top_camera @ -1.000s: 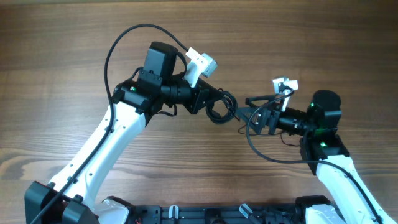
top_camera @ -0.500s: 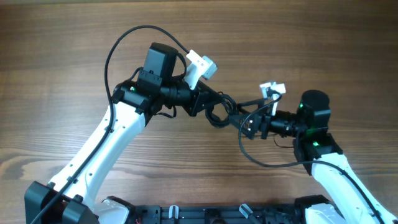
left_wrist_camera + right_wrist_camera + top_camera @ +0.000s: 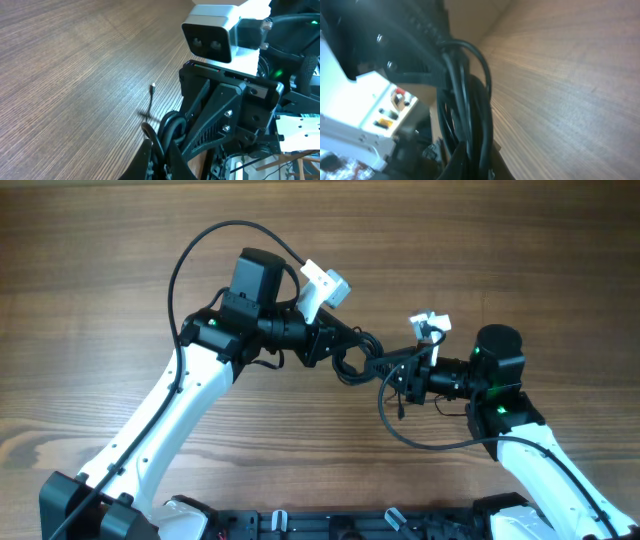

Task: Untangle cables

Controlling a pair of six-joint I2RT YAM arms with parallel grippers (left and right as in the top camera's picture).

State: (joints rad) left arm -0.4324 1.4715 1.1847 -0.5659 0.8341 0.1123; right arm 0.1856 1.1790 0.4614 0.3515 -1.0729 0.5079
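Note:
The cables [image 3: 357, 361] are a small dark knot of thin black cords held above the table between my two arms. My left gripper [image 3: 346, 350] is shut on the knot from the left; in the left wrist view the cords [image 3: 167, 131] run down between its fingers [image 3: 150, 157]. One thin strand with a small plug tip [image 3: 152, 88] hangs down from the bundle. My right gripper [image 3: 390, 368] meets the knot from the right and is shut on it. In the right wrist view several looped cords [image 3: 466, 95] pass into its jaws [image 3: 472, 157].
A thicker black arm cable [image 3: 405, 430] hangs in a loop under the right wrist. Another arm cable [image 3: 190, 255] arcs over the left arm. Wood-grain table [image 3: 500, 240] lies all around; the arm bases stand at the front edge.
My right gripper has moved left to the knot and gone from open to shut on the cords. The left gripper has stayed in place, shut on the knot.

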